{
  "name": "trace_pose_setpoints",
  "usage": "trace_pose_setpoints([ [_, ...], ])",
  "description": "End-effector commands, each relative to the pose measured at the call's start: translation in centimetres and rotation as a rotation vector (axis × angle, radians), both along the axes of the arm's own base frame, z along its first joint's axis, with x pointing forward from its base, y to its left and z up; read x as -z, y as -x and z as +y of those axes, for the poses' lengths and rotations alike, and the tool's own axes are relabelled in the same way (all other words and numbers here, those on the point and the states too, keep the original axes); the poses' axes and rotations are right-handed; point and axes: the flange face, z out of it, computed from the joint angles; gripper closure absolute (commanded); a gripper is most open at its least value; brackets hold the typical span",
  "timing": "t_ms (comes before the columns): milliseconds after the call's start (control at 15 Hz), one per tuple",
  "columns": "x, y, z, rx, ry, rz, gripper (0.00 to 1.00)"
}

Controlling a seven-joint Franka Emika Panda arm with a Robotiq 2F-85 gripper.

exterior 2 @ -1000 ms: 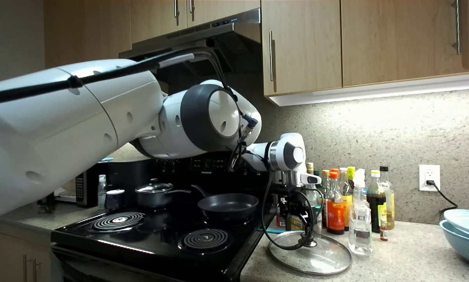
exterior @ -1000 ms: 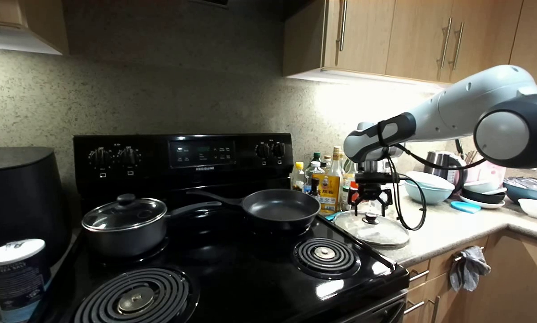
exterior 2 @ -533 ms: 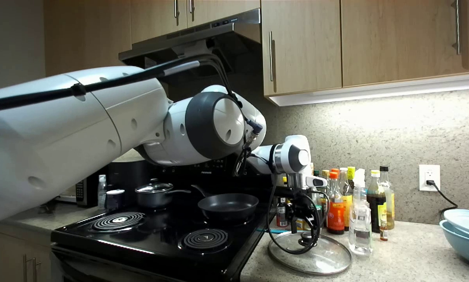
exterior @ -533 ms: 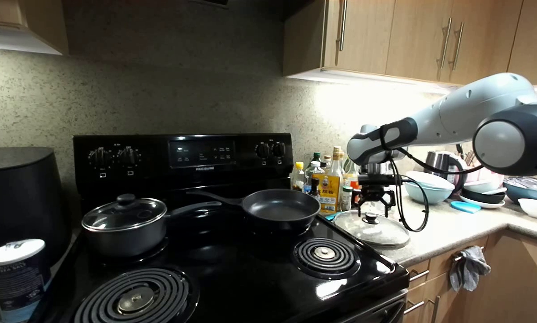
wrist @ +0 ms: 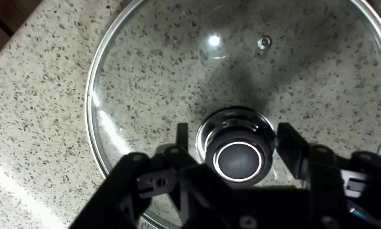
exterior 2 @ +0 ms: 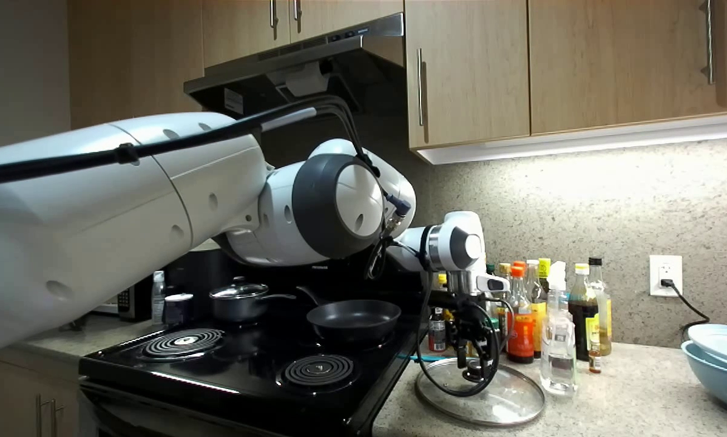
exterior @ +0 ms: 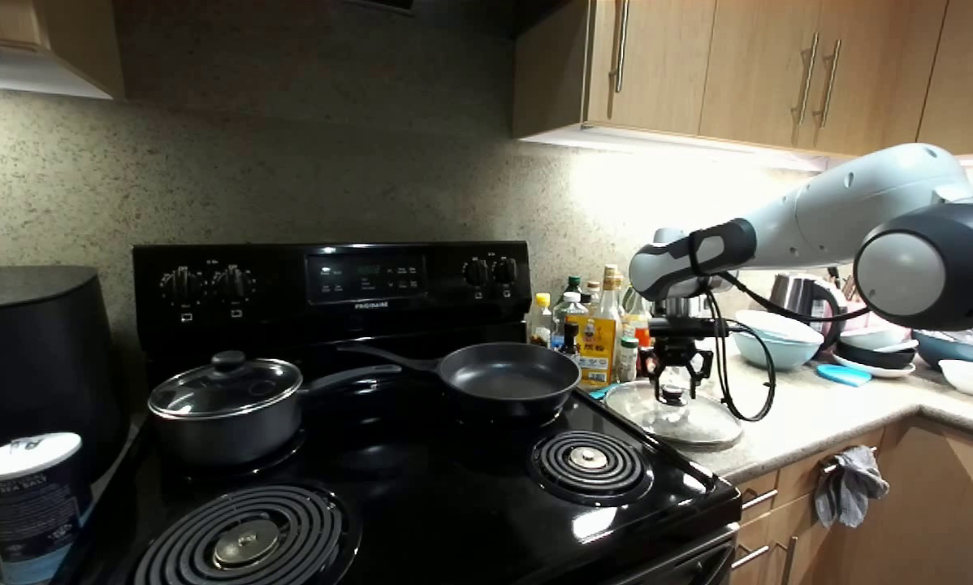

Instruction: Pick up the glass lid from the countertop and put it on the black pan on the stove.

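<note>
The glass lid (wrist: 236,86) lies below the hand (wrist: 233,136), its knob (wrist: 238,161) between the spread fingers (wrist: 182,136).

You have one gripper (wrist: 233,141) with two fingers (wrist: 182,136) above one glass lid (wrist: 235,86), which carries one knob (wrist: 238,162) between those fingers and one vent hole (wrist: 264,42). Off to the gripper's side sits one black pan (exterior: 509,378); farther from it stands one grey pot (exterior: 227,435) topped by one pot lid (exterior: 227,394). One stove (exterior: 454,479) beside your gripper shows two bare coil burners (exterior 2: 320,370) and four control knobs (exterior: 232,284). Near the gripper crowd several bottles (exterior 2: 520,334), too overlapped to count. Well apart are one kettle (exterior: 793,288), one salt canister (exterior: 28,508), one cloth (exterior: 852,487) and one outlet (exterior 2: 666,270).
</note>
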Motion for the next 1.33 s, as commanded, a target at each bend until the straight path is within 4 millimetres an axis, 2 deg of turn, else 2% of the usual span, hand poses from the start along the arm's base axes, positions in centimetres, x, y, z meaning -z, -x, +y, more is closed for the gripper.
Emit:
trace_pose_setpoints([
  [0,0.0,-0.2,0.0,-0.026,-0.023,0.005,0.59],
  [200,-0.1,-0.3,0.1,-0.035,-0.030,-0.009,0.76],
  [600,-0.6,-0.2,0.5,-0.051,-0.040,-0.005,0.77],
  [867,-3.4,-0.5,1.3,-0.050,0.018,-0.063,0.77],
  [1267,-7.9,-0.1,1.2,0.012,0.055,-0.200,0.77],
])
